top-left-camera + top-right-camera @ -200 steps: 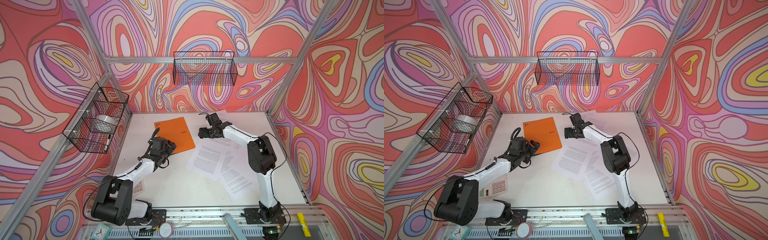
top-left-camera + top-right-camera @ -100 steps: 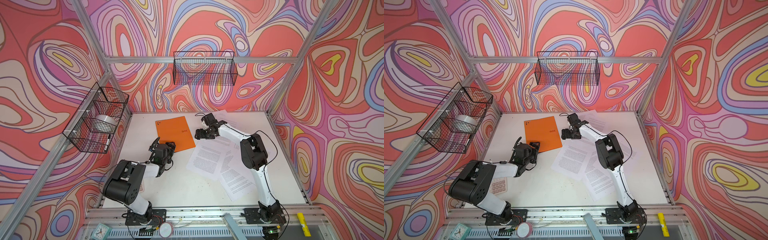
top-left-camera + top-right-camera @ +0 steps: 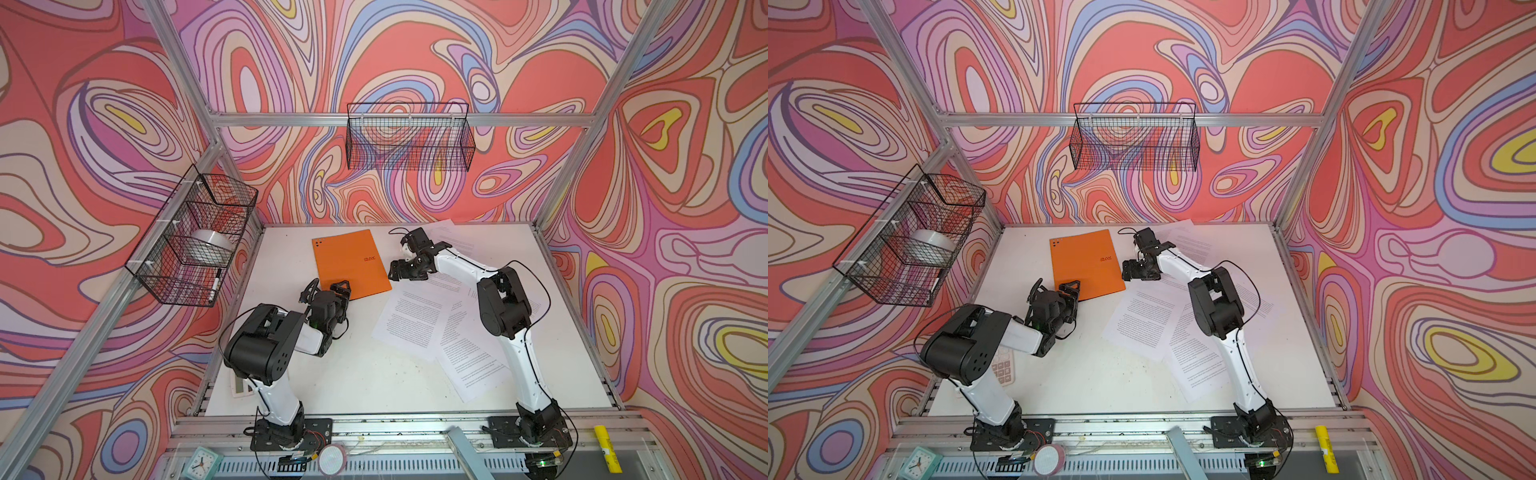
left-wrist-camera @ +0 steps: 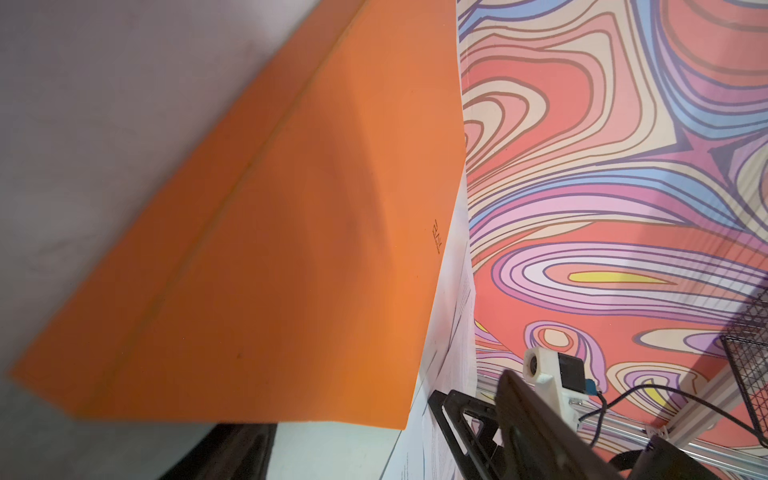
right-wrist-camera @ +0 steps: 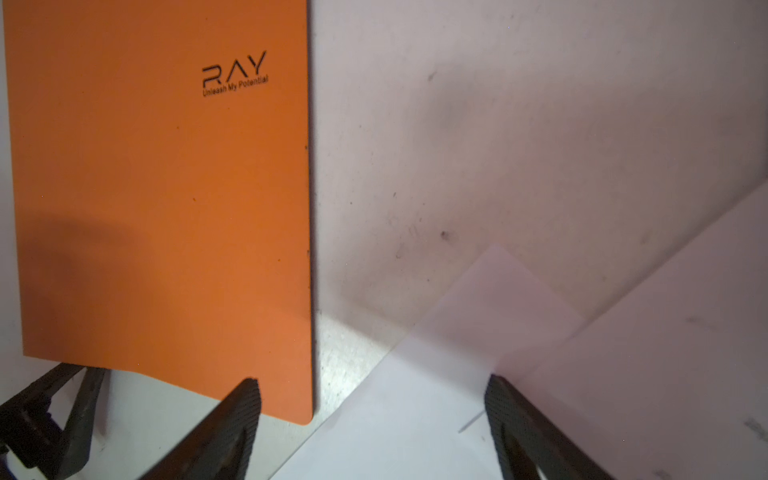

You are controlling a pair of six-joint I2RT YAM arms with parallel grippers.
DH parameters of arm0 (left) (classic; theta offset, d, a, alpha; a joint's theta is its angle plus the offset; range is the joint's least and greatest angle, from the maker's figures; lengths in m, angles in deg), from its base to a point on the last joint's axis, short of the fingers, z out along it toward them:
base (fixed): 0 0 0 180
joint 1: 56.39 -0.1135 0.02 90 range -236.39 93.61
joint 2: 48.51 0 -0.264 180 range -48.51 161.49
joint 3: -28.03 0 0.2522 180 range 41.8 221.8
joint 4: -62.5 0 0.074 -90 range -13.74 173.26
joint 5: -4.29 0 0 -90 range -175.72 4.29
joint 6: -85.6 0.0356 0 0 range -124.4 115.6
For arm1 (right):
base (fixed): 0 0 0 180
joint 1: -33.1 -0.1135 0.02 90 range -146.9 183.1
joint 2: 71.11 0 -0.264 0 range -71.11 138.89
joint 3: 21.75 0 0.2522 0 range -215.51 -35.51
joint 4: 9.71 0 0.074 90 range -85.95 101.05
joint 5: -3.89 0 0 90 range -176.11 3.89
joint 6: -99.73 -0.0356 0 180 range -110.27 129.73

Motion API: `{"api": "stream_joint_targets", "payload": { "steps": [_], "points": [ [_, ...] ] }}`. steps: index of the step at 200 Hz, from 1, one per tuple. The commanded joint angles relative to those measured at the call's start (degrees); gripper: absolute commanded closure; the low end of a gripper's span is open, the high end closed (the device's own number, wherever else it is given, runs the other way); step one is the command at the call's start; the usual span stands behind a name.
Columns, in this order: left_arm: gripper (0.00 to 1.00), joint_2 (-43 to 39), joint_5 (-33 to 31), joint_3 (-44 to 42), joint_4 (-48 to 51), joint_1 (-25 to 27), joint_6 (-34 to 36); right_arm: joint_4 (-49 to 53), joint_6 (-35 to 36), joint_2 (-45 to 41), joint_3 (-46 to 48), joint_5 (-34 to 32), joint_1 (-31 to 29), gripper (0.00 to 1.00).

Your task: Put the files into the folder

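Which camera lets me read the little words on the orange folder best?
The right wrist view: the orange folder lies close, so its logo reads RAY, Unleash My Potential. In both top views it is a tiny dark mark. The left wrist view shows it small and slanted, unreadable.

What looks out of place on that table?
The printed sheets lie scattered, overlapping at odd angles, beside the closed orange folder rather than in a neat stack. Nothing looks torn or spilled.
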Motion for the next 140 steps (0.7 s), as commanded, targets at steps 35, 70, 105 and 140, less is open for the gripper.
{"api": "stream_joint_targets", "payload": {
  "steps": [35, 70, 105, 140],
  "points": [
    [0.33, 7.7, -2.84, 0.08, -18.27, 0.14, -2.13, 0.56, 0.05, 1.67, -1.45, 4.21, -0.26, 0.11],
    [0.37, 8.02, -3.25, 2.0, -18.21, -0.22, -1.9, 0.13, -0.28, 0.1, -1.06, 5.45, -0.22, 0.1],
    [0.5, 9.25, -3.44, 3.38, -18.23, -0.75, -2.89, -0.54, -0.89, -1.96, 0.15, 6.48, -0.1, 0.1],
    [0.57, 10.62, -3.29, 6.5, -18.19, -0.74, -3.62, -4.22, -3.62, -5.76, 4.44, 9.97, 1.55, 0.08]
  ]
}}
